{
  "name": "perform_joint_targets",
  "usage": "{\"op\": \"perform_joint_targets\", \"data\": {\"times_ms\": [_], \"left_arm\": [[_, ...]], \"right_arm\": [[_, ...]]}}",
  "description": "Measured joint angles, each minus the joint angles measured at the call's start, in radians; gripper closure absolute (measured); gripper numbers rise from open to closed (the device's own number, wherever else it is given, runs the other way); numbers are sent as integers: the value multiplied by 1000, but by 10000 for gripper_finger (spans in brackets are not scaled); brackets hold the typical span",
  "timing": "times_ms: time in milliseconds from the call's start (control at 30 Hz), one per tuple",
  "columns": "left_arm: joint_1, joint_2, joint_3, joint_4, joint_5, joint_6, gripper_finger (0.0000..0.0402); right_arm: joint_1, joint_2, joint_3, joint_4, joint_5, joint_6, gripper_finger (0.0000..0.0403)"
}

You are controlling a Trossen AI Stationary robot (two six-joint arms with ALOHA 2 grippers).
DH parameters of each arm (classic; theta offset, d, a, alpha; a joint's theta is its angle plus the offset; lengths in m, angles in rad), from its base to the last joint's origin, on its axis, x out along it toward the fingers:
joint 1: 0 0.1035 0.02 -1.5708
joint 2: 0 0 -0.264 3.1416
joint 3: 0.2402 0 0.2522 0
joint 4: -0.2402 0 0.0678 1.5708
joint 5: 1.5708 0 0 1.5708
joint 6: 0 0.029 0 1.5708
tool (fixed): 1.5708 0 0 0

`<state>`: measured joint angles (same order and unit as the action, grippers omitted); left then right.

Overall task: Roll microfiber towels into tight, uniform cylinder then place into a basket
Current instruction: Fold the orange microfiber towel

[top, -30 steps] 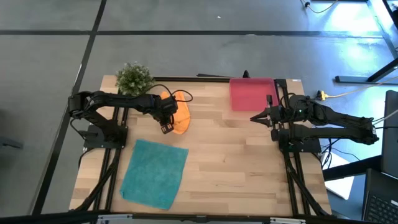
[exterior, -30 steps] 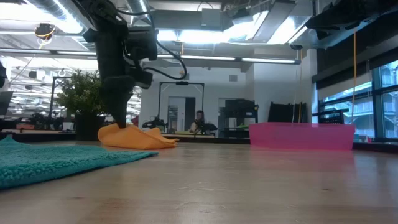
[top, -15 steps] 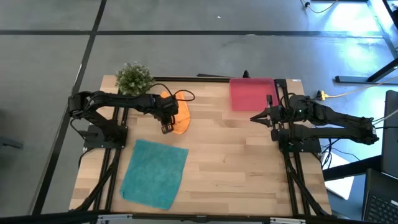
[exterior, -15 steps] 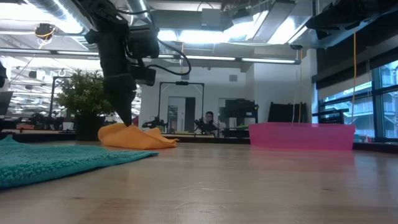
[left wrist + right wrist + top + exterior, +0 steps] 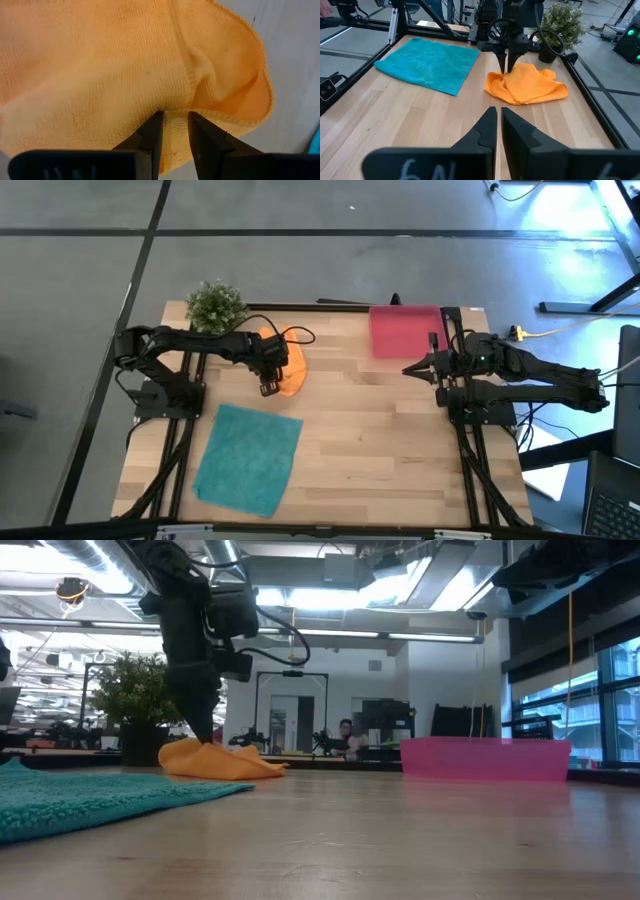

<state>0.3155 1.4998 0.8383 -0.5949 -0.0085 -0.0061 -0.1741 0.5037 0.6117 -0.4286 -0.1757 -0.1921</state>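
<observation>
Barely begun — the left gripper (image 5: 174,125) is part open at the crumpled orange towel's (image 5: 287,367) hem. Teal towel (image 5: 248,458) flat, basket (image 5: 404,330) empty; right gripper (image 5: 496,125) pressed together.

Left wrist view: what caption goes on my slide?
Left tool part open at a fold of the crumpled orange towel.

in the left wrist view the orange towel (image 5: 125,65) ran off the top and left edges, so its full outline could not be told. whether the fingertips (image 5: 156,120) pinched a fold or only touched the cloth was unclear. in the low view the teal towel (image 5: 90,798) was cut by the left edge. from above, the left gripper (image 5: 268,387) was too small to read. in the low view the basket (image 5: 485,758) showed only its side wall; its inside was hidden.
</observation>
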Motion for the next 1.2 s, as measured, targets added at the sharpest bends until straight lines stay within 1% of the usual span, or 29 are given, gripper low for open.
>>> {"op": "perform_joint_targets", "data": {"times_ms": [100, 267, 567, 700, 833, 1000, 1100, 1200], "left_arm": [[1, 0, 0, -3, 23, 4, 321], [0, 0, 0, -3, 96, 43, 321], [0, 0, 0, -12, 102, 28, 321], [0, 27, 0, -35, 105, -14, 321], [-6, 70, 0, -27, 105, -18, 321], [-15, 95, 0, -26, 105, -12, 323], [-18, 98, 0, -27, 104, -10, 342], [-17, 98, 0, -29, 104, -11, 382]], "right_arm": [[0, 0, 0, 0, 0, 2, 375], [0, 0, 0, 0, 0, 1, 375], [0, 0, 0, 0, 0, 0, 375], [0, 0, 0, 0, 0, 0, 375], [0, 0, 0, -2, 0, 1, 375], [0, 0, 0, -2, 0, 1, 375], [0, 0, 0, -2, 0, 0, 375], [0, 0, 0, -2, 0, 0, 375]]}}
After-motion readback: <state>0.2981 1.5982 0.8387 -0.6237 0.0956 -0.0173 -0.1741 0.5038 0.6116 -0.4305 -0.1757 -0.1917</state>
